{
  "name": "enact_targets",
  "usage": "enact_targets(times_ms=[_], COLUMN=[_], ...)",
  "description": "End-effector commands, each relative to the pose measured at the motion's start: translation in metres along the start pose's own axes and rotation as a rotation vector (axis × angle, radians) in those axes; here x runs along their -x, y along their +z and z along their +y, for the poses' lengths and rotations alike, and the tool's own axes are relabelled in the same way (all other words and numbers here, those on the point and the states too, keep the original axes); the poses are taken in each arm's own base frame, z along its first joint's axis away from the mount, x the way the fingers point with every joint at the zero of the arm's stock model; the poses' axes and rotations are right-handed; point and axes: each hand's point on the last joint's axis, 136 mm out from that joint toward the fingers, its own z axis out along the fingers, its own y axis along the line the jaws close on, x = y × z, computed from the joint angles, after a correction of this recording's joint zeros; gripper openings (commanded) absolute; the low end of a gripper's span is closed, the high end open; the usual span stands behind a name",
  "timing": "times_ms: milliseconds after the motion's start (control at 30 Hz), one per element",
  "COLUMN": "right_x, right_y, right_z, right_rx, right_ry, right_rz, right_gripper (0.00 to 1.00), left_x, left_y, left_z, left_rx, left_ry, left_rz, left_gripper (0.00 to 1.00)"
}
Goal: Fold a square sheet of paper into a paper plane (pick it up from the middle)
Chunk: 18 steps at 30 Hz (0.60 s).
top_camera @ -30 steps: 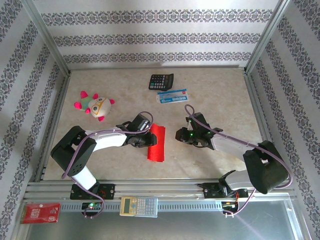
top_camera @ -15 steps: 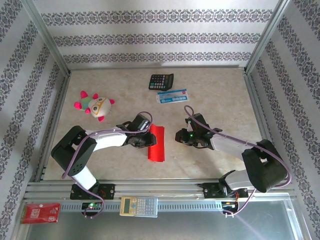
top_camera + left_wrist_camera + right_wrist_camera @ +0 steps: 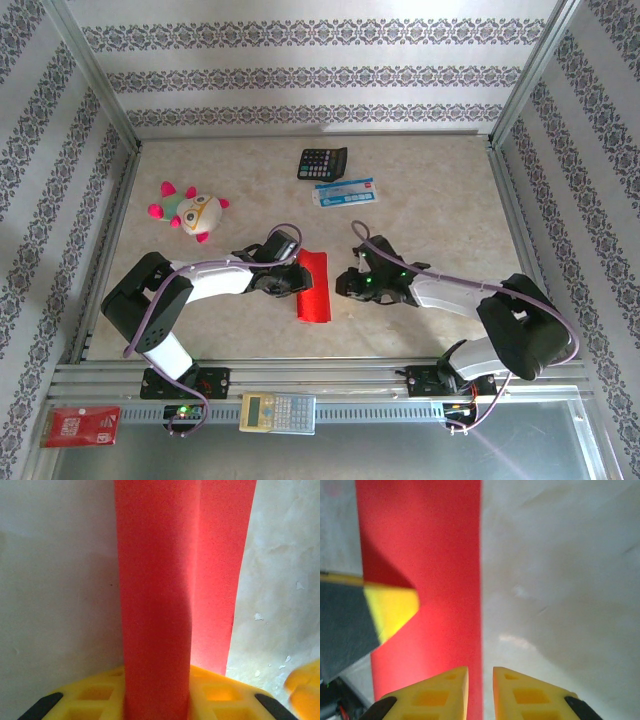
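Top external: on the table [image 3: 440, 190], the square sheet of paper [image 3: 313, 290] lies mid-table, folded to a strip. My left gripper [image 3: 292, 283] clamps its left edge. My right gripper [image 3: 341, 286], fingers barely apart, sits at its right edge. Mid-fold, I judge; next, pinch that edge.

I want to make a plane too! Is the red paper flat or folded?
Folded. The red paper is a narrow strip, and the left wrist view shows one layer overlapping another.
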Motion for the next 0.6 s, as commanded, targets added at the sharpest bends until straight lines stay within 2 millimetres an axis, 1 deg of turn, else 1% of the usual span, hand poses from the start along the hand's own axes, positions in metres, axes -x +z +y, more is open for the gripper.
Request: enact_targets(times_ms=[0, 267, 433, 567], right_x=[-0.015, -0.036, -0.046, -0.052], right_y=[0.006, 0.026, 0.033, 0.034], right_z=[0.001, 0.003, -0.005, -0.012], right_rx=[-0.002, -0.033, -0.068, -0.085], right_ry=[0.036, 0.019, 0.027, 0.041], right_rz=[0.02, 0.072, 0.095, 0.101], right_gripper=[0.19, 0.12, 0.09, 0.07], left_x=[0.001, -0.001, -0.003, -0.002], left_y=[-0.005, -0.003, -0.003, -0.004], left_z=[-0.002, 0.003, 0.007, 0.009], left_rx=[-0.002, 0.006, 0.016, 0.02], left_ry=[-0.004, -0.006, -0.005, -0.016], left_rz=[-0.03, -0.027, -0.026, -0.042], left_gripper=[0.29, 0.3, 0.3, 0.3])
